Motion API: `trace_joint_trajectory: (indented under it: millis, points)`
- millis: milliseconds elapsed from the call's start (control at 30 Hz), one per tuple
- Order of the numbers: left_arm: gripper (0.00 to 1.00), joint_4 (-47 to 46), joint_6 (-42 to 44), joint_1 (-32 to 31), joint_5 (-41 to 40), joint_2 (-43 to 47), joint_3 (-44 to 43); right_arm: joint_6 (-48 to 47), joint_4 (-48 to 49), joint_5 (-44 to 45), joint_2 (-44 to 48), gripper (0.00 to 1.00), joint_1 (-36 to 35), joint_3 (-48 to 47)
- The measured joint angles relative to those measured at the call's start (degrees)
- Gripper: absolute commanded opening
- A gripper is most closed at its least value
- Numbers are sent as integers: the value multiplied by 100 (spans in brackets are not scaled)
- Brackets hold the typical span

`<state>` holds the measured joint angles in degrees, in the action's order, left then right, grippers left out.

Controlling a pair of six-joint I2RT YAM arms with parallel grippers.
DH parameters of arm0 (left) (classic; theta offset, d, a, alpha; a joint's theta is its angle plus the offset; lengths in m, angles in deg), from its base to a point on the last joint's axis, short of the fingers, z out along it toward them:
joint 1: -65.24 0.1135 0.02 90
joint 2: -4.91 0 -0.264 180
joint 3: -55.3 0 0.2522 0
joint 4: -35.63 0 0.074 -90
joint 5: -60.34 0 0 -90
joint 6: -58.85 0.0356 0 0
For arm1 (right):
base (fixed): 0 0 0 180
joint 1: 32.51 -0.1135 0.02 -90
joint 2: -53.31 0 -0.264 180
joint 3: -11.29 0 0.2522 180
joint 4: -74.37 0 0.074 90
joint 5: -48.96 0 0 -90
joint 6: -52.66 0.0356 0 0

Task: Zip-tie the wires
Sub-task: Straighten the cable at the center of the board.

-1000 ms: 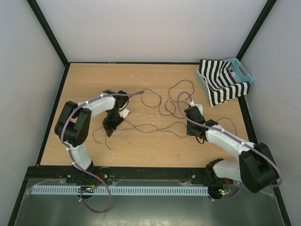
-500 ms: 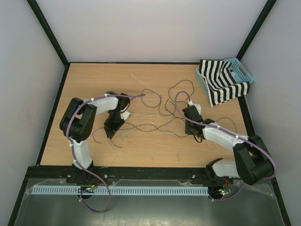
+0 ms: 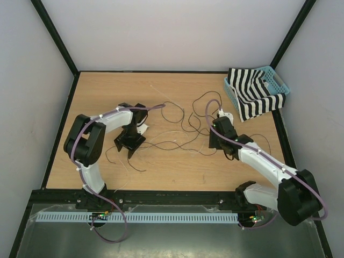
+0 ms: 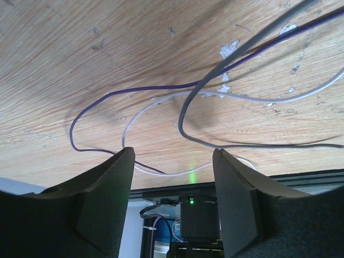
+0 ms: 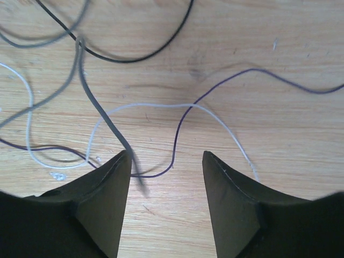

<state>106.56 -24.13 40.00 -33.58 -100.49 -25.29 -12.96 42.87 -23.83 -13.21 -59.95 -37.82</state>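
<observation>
Overhead: the wires (image 3: 172, 144) sprawl loose on the wooden table (image 3: 177, 172) between both arms. The left gripper (image 3: 128, 146) and right gripper (image 3: 216, 142), pinched shut a second ago, have sprung apart.

Left wrist: the left gripper (image 4: 173, 156) stands wide and empty, with wires (image 4: 179, 121) lying beyond it.

Right wrist: the right gripper (image 5: 166, 156) is wide and holds nothing, and wires (image 5: 161, 105) lie loose below. The strands look released and still unbundled.

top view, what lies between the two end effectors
The wires sprawl loose across the wooden table between the left end effector and the right end effector, shown in the top view.

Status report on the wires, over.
Left end effector open, empty. Right end effector open, empty. Thin black and grey wires loose on wooden table, untied. Nothing blocking.
</observation>
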Motion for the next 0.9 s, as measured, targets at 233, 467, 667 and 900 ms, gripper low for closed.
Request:
trace_joint_trajectory:
  millis: [233,467,667,900]
  points:
    - [88,-2,26,52,33,422,-153,-127,-256,-192,505,92,0,-503]
    - [99,-20,15,601,448,1392,-568,-247,-348,-339,417,93,0,-1187]
    - [99,-243,-76,1051,802,2345,-828,-278,-175,-686,-258,91,0,-1818]
    - [99,-1019,-227,1309,1513,3963,-605,-278,334,-1274,-1438,86,-7,-2455]
